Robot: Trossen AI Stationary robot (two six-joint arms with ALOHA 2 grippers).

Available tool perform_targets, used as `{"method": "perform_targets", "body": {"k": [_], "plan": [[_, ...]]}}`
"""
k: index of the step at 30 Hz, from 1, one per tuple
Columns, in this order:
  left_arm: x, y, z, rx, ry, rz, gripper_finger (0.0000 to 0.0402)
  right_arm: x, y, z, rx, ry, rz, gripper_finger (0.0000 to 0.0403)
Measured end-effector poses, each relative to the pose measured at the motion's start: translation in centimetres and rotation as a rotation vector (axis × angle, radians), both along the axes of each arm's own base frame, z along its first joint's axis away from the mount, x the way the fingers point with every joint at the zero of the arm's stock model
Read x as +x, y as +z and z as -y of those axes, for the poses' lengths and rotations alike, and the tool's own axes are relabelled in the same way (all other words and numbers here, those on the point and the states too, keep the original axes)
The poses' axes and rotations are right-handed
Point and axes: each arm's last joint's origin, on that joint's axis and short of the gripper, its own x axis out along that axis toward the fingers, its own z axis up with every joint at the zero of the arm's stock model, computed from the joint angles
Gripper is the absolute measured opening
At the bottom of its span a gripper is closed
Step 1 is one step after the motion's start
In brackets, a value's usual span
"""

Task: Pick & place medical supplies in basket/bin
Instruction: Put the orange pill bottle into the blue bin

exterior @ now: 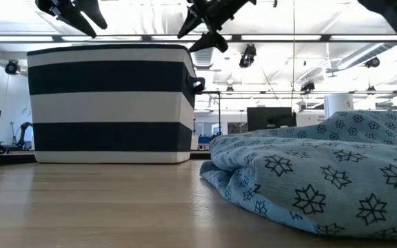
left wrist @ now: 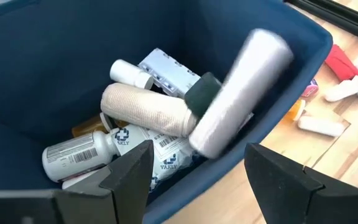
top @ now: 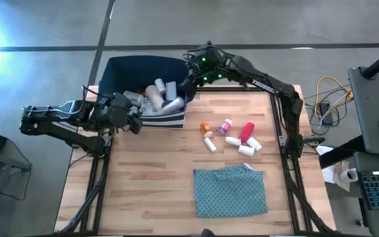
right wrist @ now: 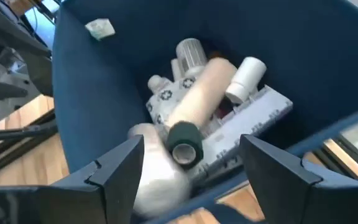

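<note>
The navy bin point(top: 143, 69) stands at the table's far left and holds a heap of supplies: a beige bandage roll point(left wrist: 148, 109), a small dark roll point(right wrist: 184, 142), white bottles point(left wrist: 79, 155) and a grey-white box point(left wrist: 166, 68). A white cylinder point(left wrist: 241, 93) shows blurred and slanting over the heap by the bin's right wall, touched by no gripper. My right gripper point(right wrist: 191, 155) hangs open above the bin's far right corner point(top: 188, 82). My left gripper point(left wrist: 197, 158) waits open at the bin's near left side point(top: 135, 122). More supplies lie on the table: an orange vial point(top: 204, 126), a red tube point(top: 247, 132) and white bottles point(top: 209, 143).
A teal patterned cloth point(top: 230, 191) lies crumpled at the table's near right and fills the low view's right half point(exterior: 322, 179). The bin's striped wall point(exterior: 112, 103) rises tall on the left. Bare wood lies between the bin and the cloth.
</note>
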Motion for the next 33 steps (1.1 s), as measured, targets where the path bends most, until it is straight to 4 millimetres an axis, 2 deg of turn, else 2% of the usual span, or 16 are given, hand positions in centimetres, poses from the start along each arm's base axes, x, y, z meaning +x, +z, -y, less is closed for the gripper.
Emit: {"method": "perform_targets", "body": {"k": [4,9,13,18,22,29,33], "plan": [[0.0,0.0,0.0,-0.001,-0.001,0.0,0.023,-0.5,0.7,-0.3,-0.01,0.0,0.012,0.025],[0.0,0.0,0.0,-0.003,-0.003,-0.001,0.023,-0.5,0.5,-0.2,-0.046,-0.004,-0.013,0.025],[0.0,0.0,0.0,-0.004,-0.003,0.0,0.023,-1.6,-0.7,-0.6,0.014,0.008,-0.172,0.025],[-0.1,0.0,0.0,0.011,0.009,0.002,0.023,-3.4,-4.4,-1.5,0.151,0.025,-0.488,0.0249],[-0.1,0.1,-0.1,0.028,0.022,0.004,0.023,-3.7,-8.1,-1.7,0.229,0.014,-0.629,0.0251],[-0.3,-0.1,-0.1,0.031,0.022,-0.022,0.023,-4.1,-15.0,-2.1,0.339,-0.002,-0.726,0.0249],[-0.4,-0.1,-0.1,0.033,0.022,-0.036,0.023,-3.9,-18.0,-2.6,0.385,-0.024,-0.694,0.0253]]}}
